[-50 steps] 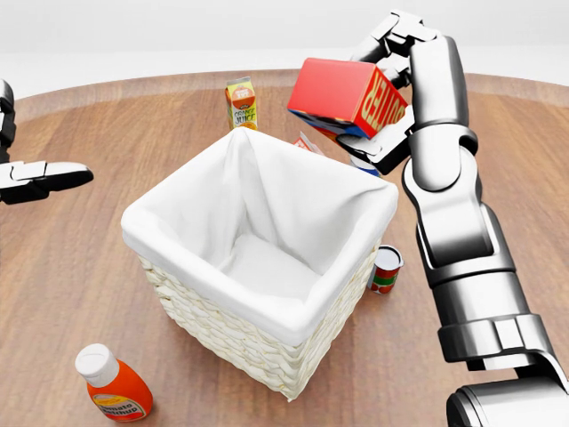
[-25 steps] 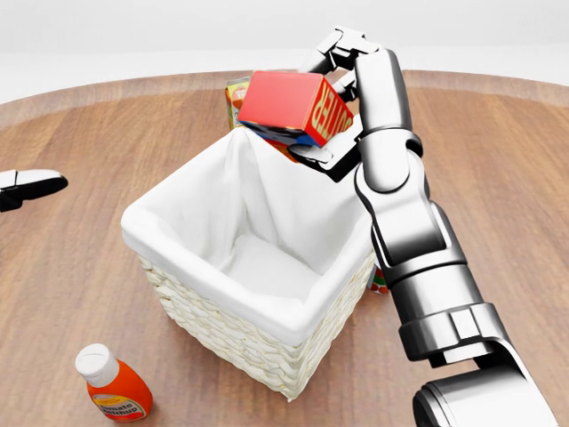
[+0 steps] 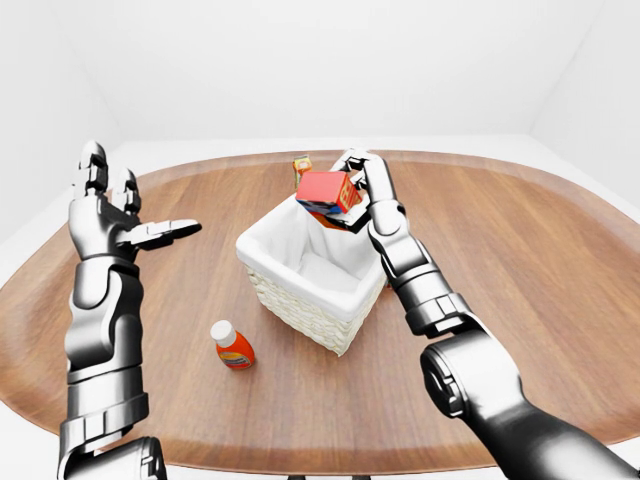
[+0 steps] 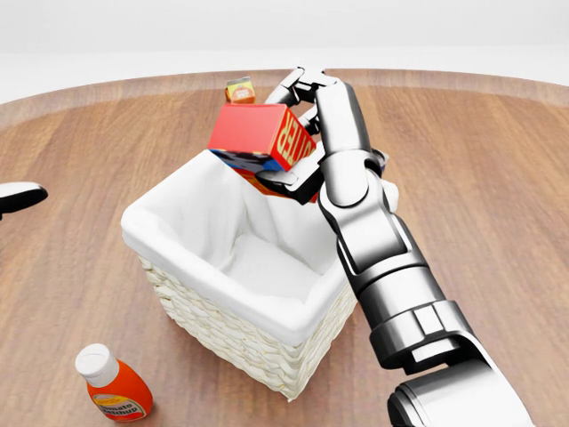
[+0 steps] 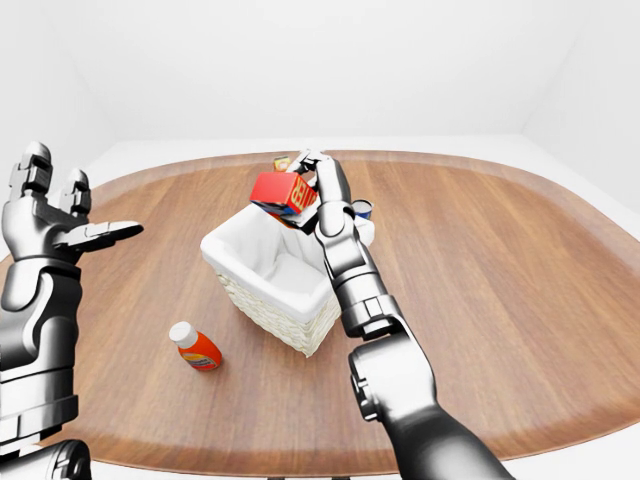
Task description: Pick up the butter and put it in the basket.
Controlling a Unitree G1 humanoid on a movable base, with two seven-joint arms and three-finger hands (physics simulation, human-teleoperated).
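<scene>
Gripping the butter (image 4: 256, 133), the right hand (image 4: 307, 133) hung above the far rim of the basket, in the head view toward the top of the opening, its fingers closed round the red box from the right and underneath.

By size: the wooden table (image 3: 520, 250) carried everything. The basket (image 4: 253, 294), a pale wicker tub with a white cloth liner, stood near the middle of it, its mouth open beneath the box. The butter was clear of the liner, tilted, not yet down inside. A ketchup bottle (image 4: 114, 384) lay on the table at the lower left of the head view, well apart from the basket. A small juice carton (image 4: 240, 89) stood beyond the basket, partly hidden by the box.

The left hand (image 3: 110, 215) was raised off to the left, fingers spread, holding nothing.

The step looked like the carry's end: the release seemed to call for bringing the box a little further over the opening, lowering it, and loosening the fingers.
</scene>
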